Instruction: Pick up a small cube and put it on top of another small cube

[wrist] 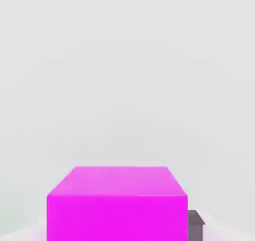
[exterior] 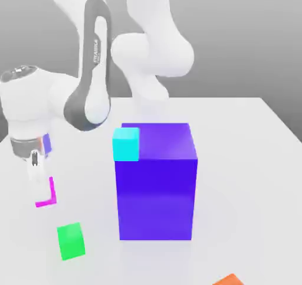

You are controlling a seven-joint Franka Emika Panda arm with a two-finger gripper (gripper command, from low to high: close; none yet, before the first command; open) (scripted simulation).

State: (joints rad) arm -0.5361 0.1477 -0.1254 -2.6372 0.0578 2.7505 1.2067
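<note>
From my remote seat: the small magenta cube (wrist: 117,205) sits right between the pincer (exterior: 42,186) fingers, and I read the pincer as clamped shut on it. In the exterior view only a thin magenta L-shaped edge of the cube peeks out below and beside the white finger, low over the white table (exterior: 248,160), toward that view's left side. On the hand view the cube looms large, with a dark finger pad (wrist: 195,224) touching one side of it.

Just below it in the exterior view there's a green small cube (exterior: 71,241) lying on the table, apart from the magenta one. Toward that view's right stands the big blue-purple block (exterior: 158,189), with a cyan small cube (exterior: 126,144) at its upper corner. An orange thing (exterior: 229,279) pokes in at the bottom edge.
</note>
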